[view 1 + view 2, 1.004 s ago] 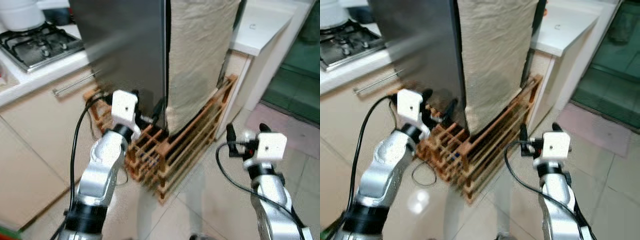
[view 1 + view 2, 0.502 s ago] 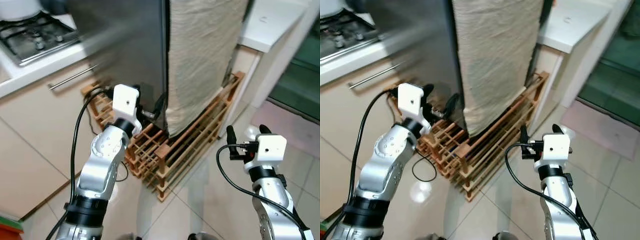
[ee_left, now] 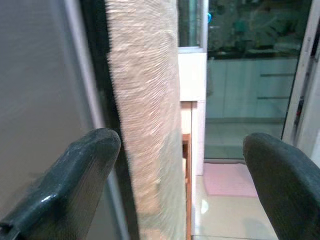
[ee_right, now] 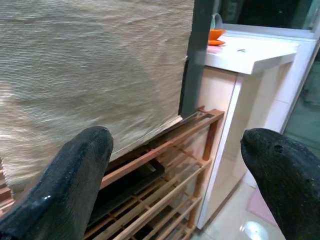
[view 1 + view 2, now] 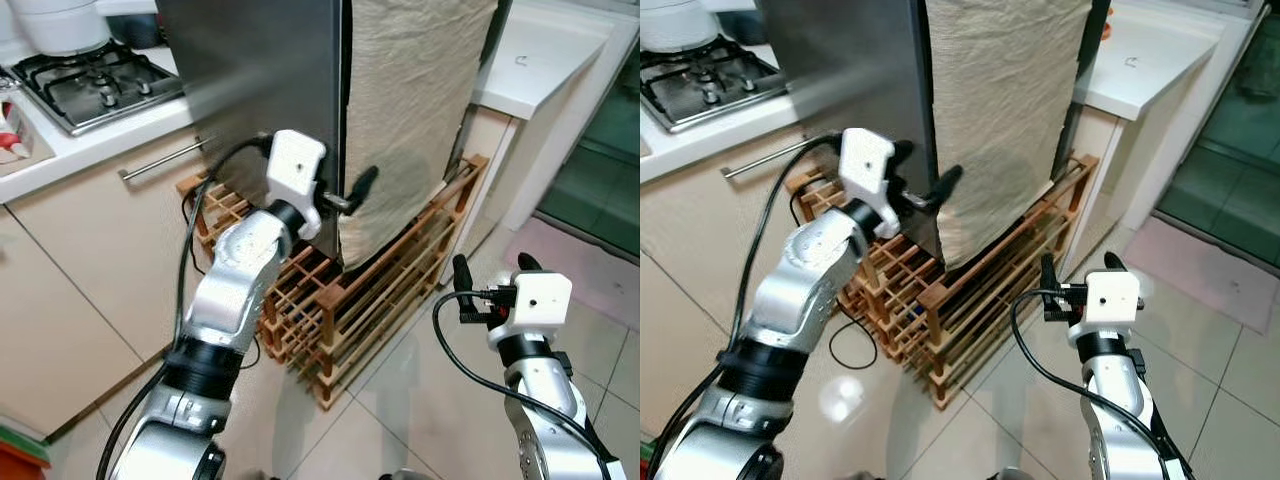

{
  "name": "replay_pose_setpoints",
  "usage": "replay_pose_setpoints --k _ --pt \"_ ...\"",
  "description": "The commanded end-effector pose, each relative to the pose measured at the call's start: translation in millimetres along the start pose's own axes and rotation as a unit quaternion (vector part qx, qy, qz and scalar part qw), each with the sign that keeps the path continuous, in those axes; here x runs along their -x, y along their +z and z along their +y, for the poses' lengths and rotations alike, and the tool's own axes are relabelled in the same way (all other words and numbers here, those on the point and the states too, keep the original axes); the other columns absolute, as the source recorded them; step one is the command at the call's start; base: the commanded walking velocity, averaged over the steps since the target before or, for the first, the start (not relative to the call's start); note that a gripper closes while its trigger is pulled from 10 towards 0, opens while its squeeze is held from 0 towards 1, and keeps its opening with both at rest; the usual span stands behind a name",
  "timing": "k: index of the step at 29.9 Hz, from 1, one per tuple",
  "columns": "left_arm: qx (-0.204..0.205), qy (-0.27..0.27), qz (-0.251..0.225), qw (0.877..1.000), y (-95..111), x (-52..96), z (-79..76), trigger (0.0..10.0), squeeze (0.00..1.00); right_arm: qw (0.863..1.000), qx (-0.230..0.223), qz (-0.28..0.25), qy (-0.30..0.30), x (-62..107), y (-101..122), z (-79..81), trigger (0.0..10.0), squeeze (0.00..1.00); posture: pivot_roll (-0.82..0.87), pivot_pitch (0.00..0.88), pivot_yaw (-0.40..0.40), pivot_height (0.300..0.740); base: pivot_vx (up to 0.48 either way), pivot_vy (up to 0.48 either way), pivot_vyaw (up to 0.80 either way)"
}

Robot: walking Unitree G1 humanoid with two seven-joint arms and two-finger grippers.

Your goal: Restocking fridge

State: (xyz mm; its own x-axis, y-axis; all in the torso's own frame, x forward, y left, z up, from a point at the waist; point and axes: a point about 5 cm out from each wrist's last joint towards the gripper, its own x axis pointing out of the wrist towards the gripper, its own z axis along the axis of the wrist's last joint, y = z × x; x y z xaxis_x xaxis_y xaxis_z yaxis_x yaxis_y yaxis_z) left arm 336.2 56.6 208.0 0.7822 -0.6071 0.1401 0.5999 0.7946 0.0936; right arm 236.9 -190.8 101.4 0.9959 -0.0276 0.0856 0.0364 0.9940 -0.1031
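The left pincer [image 5: 345, 195] has risen from low beside the wooden rack [image 5: 345, 300] to the near vertical edge of the stainless fridge [image 5: 260, 80], where the steel door face meets the side draped in a beige woven cloth [image 5: 410, 110]. Its fingers are spread wide and hold nothing; one finger [image 5: 360, 182] juts out across the cloth while the other sits against the steel side. I judge this as lining up on the door edge to pull it open, so restocking itself has not begun, and a red-and-white item by the hob may be goods to load. The fridge stands in the far middle of the scene, on the rack, between the counter [image 5: 90, 140] with the gas hob [image 5: 95, 80] on the left and a white counter [image 5: 530, 55] on the right. The right pincer [image 5: 488, 275] has stayed low at the near right, over the tiled floor [image 5: 420, 400], fingers wide and empty. The left wrist view adds what the head views cannot: the dark seam runs between its fingers [image 3: 65, 175], so the edge is straddled, not yet gripped. The right wrist view shows the cloth's lower hem, the rack's slats, and an orange object [image 4: 216, 35] on the white counter.
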Motion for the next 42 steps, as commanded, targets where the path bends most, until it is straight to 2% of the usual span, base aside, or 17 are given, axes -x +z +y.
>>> replay_pose_setpoints --k 1,9,13,21,30,31,35,36,37,40,42 --pt "-0.008 -0.001 0.008 1.000 -1 -3.5 1.1 10.0 0.00 1.000 0.003 -0.001 -0.001 1.0 -1 -0.8 10.0 0.00 -0.06 0.013 0.043 0.740 0.000 0.000 0.00" --pt "0.002 -0.011 -0.003 1.000 6 -16.3 -3.0 10.0 0.00 1.000 0.001 0.001 -0.002 2.1 -2 0.6 10.0 0.00 -0.07 0.022 0.045 0.740 0.000 0.000 0.00" --pt "-0.005 -0.003 0.003 1.000 3 -22.6 -3.0 10.0 0.00 1.000 0.002 0.002 -0.003 2.6 -2 0.2 10.0 0.00 -0.07 0.025 0.046 0.740 0.000 0.000 0.00" --pt "-0.001 0.012 -0.001 1.000 5 -24.9 2.3 10.0 0.00 1.000 0.002 0.003 -0.005 4.1 -2 -0.1 10.0 0.00 -0.08 0.031 0.048 0.740 0.000 0.000 0.00" --pt "0.038 0.008 0.004 0.999 2 -24.0 0.9 10.0 0.00 1.000 0.004 0.008 -0.004 5.1 -5 -1.3 10.0 0.00 -0.08 0.033 0.045 0.740 0.000 0.000 0.00" --pt "0.046 -0.005 0.004 0.999 1 -26.6 -6.9 10.0 0.00 1.000 0.004 0.009 -0.004 4.8 -5 -1.1 10.0 0.00 -0.08 0.035 0.048 0.740 0.000 0.000 0.00" --pt "0.046 -0.016 0.009 0.999 0 -29.8 -13.4 10.0 0.00 1.000 0.003 0.010 -0.004 4.4 -5 -0.8 10.0 0.00 -0.07 0.036 0.049 0.740 0.000 0.000 0.00" --pt "0.035 -0.029 0.014 0.999 -1 -33.8 -21.4 10.0 0.00 1.000 0.003 0.010 -0.003 4.0 -6 -0.5 10.0 0.00 -0.07 0.037 0.046 0.740 0.000 0.000 0.00" --pt "0.035 -0.029 0.014 0.999 -1 -33.8 -21.4 10.0 0.00 1.000 0.003 0.010 -0.003 4.0 -6 -0.5 10.0 0.00 -0.07 0.037 0.046 0.740 0.000 0.000 0.00" --pt "0.030 -0.084 0.024 0.996 -2 -46.1 -55.2 10.0 0.00 1.000 0.001 0.011 0.001 1.7 -6 1.6 10.0 0.00 -0.07 0.039 0.041 0.740 0.000 0.000 0.00" --pt "0.030 -0.084 0.024 0.996 -2 -46.1 -55.2 10.0 0.00 1.000 0.001 0.011 0.001 1.7 -6 1.6 10.0 0.00 -0.07 0.039 0.041 0.740 0.000 0.000 0.00"
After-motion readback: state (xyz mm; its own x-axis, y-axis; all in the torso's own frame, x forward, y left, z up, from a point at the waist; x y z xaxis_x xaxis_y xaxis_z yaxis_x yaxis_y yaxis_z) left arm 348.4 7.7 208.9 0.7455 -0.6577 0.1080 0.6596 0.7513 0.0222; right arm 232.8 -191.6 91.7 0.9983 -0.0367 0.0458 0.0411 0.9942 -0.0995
